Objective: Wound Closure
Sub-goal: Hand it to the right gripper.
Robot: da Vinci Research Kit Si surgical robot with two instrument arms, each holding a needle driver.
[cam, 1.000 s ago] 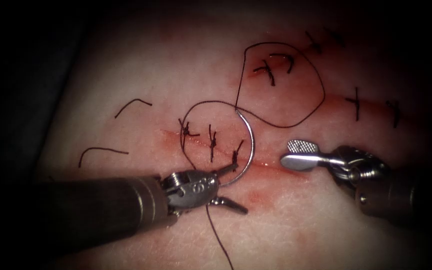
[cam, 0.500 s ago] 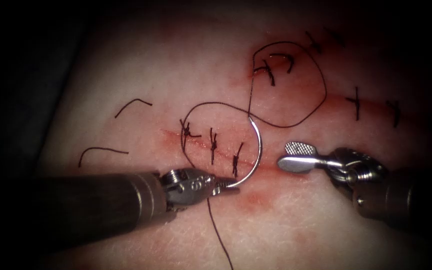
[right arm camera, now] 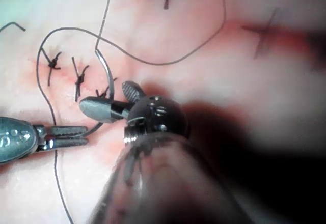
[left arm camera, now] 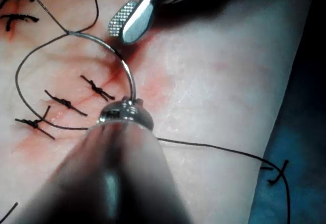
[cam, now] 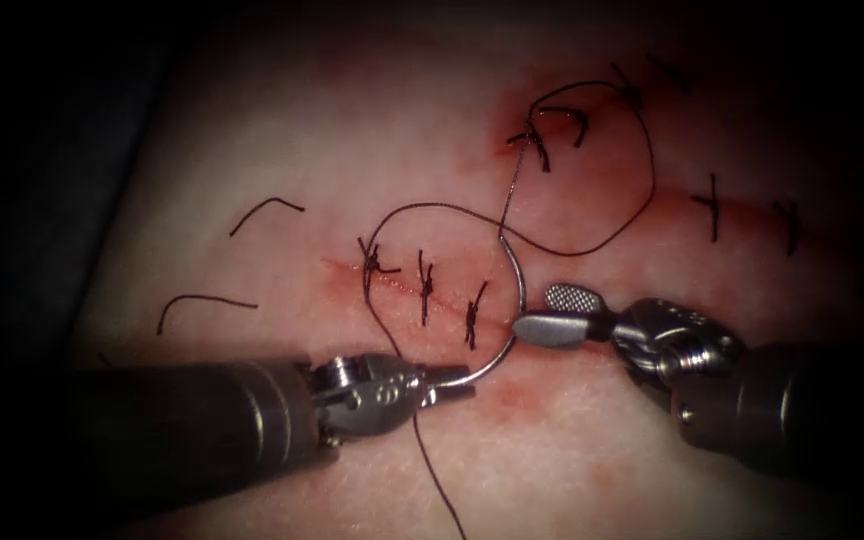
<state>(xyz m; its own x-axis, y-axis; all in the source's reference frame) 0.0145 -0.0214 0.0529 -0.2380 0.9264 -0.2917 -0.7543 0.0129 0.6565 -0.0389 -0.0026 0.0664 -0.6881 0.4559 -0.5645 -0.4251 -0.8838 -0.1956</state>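
Needle [cam: 512,310] arcs upward from left end effector [cam: 457,377]'s grip; right end effector [cam: 552,315] gapes empty.

Through the endoscope, light fell brightest on the tissue [cam: 282,170] at the middle. It faded to near black all round the rim, deepest from 7 to 11 o'clock. My left tool [cam: 460,376] and my right tool [cam: 534,312] threw back hard glints, and the needle [cam: 521,285] shone as a thin bright line. A dark shadow lay under my left tool toward 7 o'clock. In both wrist views the tissue was pale and strongly lit.
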